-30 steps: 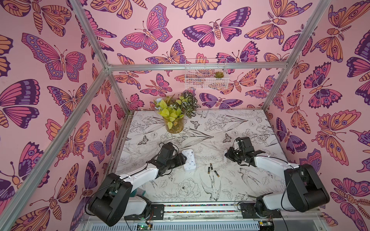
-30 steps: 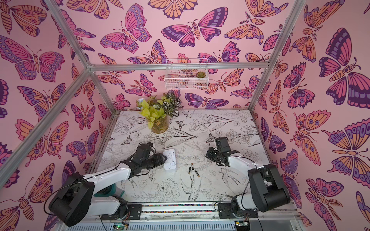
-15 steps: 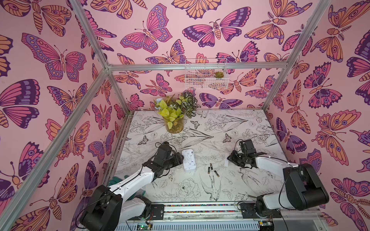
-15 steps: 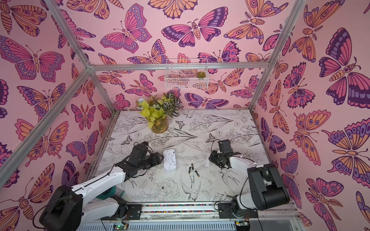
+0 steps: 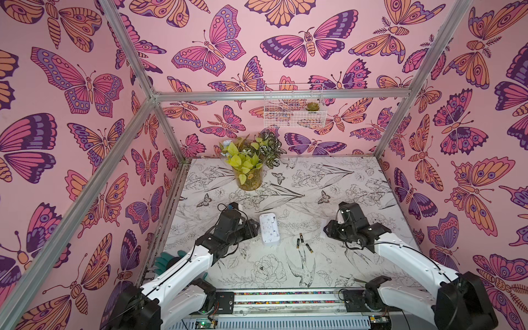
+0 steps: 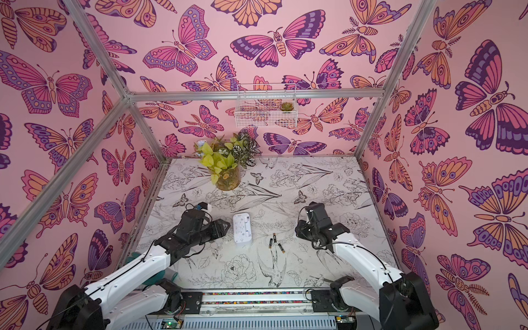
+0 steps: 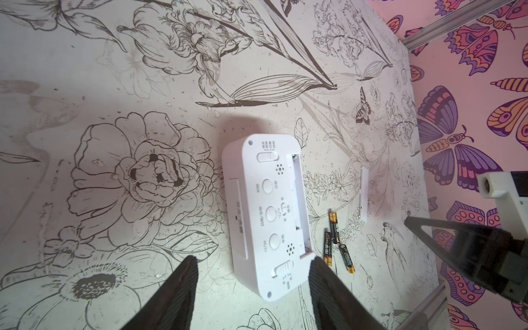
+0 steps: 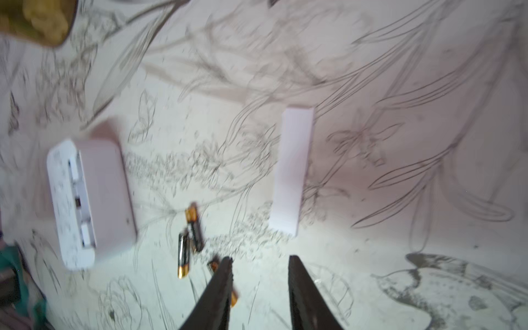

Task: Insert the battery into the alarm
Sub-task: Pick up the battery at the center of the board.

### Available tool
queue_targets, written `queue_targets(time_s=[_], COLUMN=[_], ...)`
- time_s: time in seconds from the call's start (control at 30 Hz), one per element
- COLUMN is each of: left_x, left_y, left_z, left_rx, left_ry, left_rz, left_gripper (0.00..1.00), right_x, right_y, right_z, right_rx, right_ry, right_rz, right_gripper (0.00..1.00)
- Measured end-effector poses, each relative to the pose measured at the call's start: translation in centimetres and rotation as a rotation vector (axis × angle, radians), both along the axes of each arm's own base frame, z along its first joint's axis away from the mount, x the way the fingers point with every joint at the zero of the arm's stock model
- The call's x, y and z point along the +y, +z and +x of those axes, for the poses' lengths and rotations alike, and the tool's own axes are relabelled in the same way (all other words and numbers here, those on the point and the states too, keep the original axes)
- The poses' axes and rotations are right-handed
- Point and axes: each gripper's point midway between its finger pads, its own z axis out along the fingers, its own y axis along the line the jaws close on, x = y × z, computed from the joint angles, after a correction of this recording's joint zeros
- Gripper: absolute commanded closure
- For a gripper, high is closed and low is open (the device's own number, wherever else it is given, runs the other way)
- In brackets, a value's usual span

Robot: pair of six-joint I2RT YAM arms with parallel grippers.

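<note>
The white alarm (image 5: 269,233) (image 6: 242,228) lies face down mid-table, its back up and its battery slot uncovered (image 7: 268,217) (image 8: 88,200). Three black-and-gold batteries (image 5: 301,243) (image 6: 275,242) (image 7: 333,228) (image 8: 184,254) lie loose just right of it. A white cover strip (image 7: 363,197) (image 8: 294,168) lies flat further right. My left gripper (image 5: 255,227) (image 7: 253,258) is open at the alarm's left side, its fingers straddling one end without touching it. My right gripper (image 5: 328,228) (image 8: 260,258) is open and empty, near the batteries; one finger hides part of a battery.
A potted plant (image 5: 248,171) stands at the back left of the table. A white wire basket (image 5: 294,110) hangs on the back wall. A teal glove (image 5: 168,261) lies by the left arm's base. Pink butterfly walls enclose the table on three sides.
My right gripper has opened and risen slightly near the batteries. My left gripper stays beside the alarm, while that arm's elbow has shifted.
</note>
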Motion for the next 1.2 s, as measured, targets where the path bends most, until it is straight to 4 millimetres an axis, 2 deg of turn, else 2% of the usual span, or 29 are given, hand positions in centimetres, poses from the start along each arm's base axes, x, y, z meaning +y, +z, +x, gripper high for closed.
queue_targets(time_s=[0.13,0.23,0.4,0.67,1.03,1.2], left_x=[0.0,-0.1,-0.3,-0.4,0.0,0.1], left_y=[-0.2,-0.3,-0.4,-0.9,-2.0,-2.0], left_z=[-0.9,-1.4,-1.6,-1.7,-1.5,-1.5], left_rx=[0.002,0.012,0.023,0.04,0.067,0.066], left_ry=[-0.021,-0.034,-0.047,-0.046,-0.025,-0.023], left_rz=[-0.013,-0.021,-0.028,-0.023,0.011,0.012], left_gripper=[0.36,0.36,0.36,0.34,0.33,0.33], right_x=[3.2,3.8,4.2,8.1,8.6,9.1], right_y=[0.1,-1.0,-2.5,-1.8,-4.8,-5.2], right_z=[-2.0,-2.0,-1.0,1.8,1.6,1.4], right_rx=[-0.01,0.008,0.048,0.009,0.069,0.077], right_ry=[0.141,0.162,0.158,0.204,0.224,0.239], right_rz=[-0.086,-0.141,-0.207,-0.195,-0.242,-0.249], right_gripper=[0.65,0.68,0.72,0.72,0.72,0.73])
